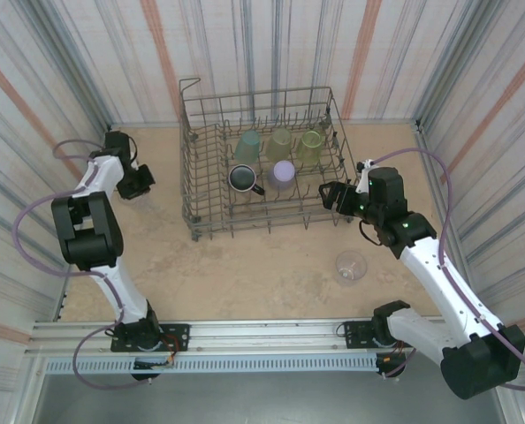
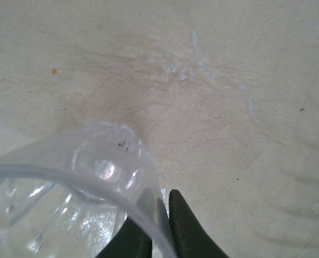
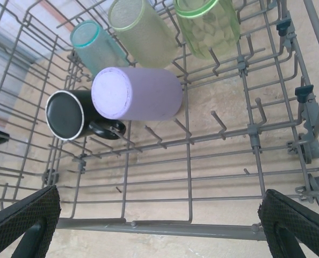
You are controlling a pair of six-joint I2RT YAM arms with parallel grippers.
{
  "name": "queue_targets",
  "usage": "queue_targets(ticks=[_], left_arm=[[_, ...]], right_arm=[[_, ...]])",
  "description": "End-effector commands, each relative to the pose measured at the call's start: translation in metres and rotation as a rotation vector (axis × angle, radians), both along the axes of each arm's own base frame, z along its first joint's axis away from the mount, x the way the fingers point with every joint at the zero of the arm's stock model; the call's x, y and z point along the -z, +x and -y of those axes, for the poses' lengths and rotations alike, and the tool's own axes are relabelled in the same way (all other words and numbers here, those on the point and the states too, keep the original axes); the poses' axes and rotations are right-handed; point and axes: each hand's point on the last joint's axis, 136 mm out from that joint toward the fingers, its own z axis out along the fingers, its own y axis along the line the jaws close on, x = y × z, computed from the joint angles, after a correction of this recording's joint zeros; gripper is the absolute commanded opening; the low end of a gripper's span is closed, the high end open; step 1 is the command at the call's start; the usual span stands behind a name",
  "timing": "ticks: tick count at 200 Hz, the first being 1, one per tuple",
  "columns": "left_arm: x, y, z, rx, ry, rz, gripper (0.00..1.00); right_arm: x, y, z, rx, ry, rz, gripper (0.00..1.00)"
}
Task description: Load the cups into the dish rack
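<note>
A beige table (image 1: 245,274) sits between striped walls. Nearest, a spare clear cup (image 1: 351,266) rests on the table, in front of the right end of the dish rack (image 1: 189,168). The left gripper (image 2: 162,209) is pinched tight on the rim of a second clear cup (image 2: 68,188), low over the table and well left of the rack. The right gripper (image 3: 159,226) is spread wide at the rack's near right edge, holding nothing. Inside the rack, a black mug (image 3: 68,114) sits just beside a purple cup (image 3: 135,93). Behind them are a teal cup (image 3: 95,43), a pale green cup (image 3: 140,27) and a brighter green cup (image 3: 205,21).
</note>
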Motion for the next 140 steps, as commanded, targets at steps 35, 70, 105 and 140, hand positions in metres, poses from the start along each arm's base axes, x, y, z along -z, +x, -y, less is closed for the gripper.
queue_targets(ticks=[35,70,105,140], left_arm=[[-0.014,-0.012,0.005,0.004,-0.007,-0.009,0.00],[-0.029,-0.018,0.011,0.004,-0.022,0.020,0.00],[-0.053,-0.019,0.034,0.034,-0.144,0.125,0.00],[-0.085,-0.024,0.050,0.074,-0.211,0.256,0.00]], right_arm=[[-0.001,0.010,-0.007,-0.017,0.013,-0.023,0.99],[0.000,0.011,-0.012,-0.038,0.025,-0.043,0.99],[-0.001,0.013,-0.026,-0.066,0.057,-0.058,0.99],[-0.011,0.015,-0.040,-0.098,0.036,-0.046,0.99]])
